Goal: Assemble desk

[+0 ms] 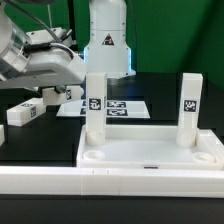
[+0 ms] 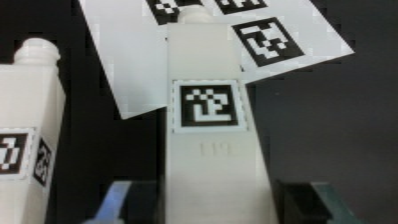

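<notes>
Leg (image 2: 208,150) sits between the gripper (image 2: 214,203) jaws, long axis running out toward the marker board (image 2: 125,60). Jaws mid-width, clamped on it. Tabletop (image 1: 150,152): near, exterior view's right.

The black table (image 1: 30,145) carries the desk top (image 1: 150,150) just behind the rail (image 1: 30,180) at its near edge. Farther back lie the marker board (image 1: 125,105) and, to the exterior view's left, a leg (image 1: 22,113).
</notes>
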`<action>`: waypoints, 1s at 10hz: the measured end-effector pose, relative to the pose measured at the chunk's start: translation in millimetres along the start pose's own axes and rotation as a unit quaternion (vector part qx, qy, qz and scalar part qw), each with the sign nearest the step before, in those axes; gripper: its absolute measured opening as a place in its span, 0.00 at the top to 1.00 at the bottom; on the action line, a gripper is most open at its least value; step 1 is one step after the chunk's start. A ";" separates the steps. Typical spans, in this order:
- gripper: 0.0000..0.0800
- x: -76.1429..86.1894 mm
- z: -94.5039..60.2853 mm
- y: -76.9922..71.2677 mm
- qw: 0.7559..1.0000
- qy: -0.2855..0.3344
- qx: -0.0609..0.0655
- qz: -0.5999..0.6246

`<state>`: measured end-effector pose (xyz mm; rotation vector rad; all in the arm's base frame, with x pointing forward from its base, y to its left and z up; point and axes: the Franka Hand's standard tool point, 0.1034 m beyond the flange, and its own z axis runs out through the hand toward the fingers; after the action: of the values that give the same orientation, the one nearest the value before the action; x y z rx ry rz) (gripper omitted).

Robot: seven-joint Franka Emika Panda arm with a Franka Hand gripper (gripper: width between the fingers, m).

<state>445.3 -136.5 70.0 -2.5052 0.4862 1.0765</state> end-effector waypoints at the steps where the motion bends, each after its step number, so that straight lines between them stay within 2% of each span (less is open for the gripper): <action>1: 0.64 6.8 -4.0 -0.1 1.000 0.028 -0.004 -0.001; 2: 0.64 6.0 -13.1 -4.3 0.999 0.045 -0.005 -0.006; 3: 0.64 11.2 -34.2 -12.7 0.994 0.107 -0.015 -0.016; 4: 0.64 5.5 -42.1 -16.6 0.991 0.130 -0.015 -0.020; 6: 0.64 5.7 -65.7 -26.4 0.981 0.190 -0.021 -0.027; 7: 0.64 7.4 -73.2 -31.2 0.974 0.222 -0.026 -0.033; 10: 0.64 13.7 -76.3 -26.1 0.945 0.323 -0.038 -0.028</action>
<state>512.8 -151.1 113.8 -2.8901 0.5434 0.2226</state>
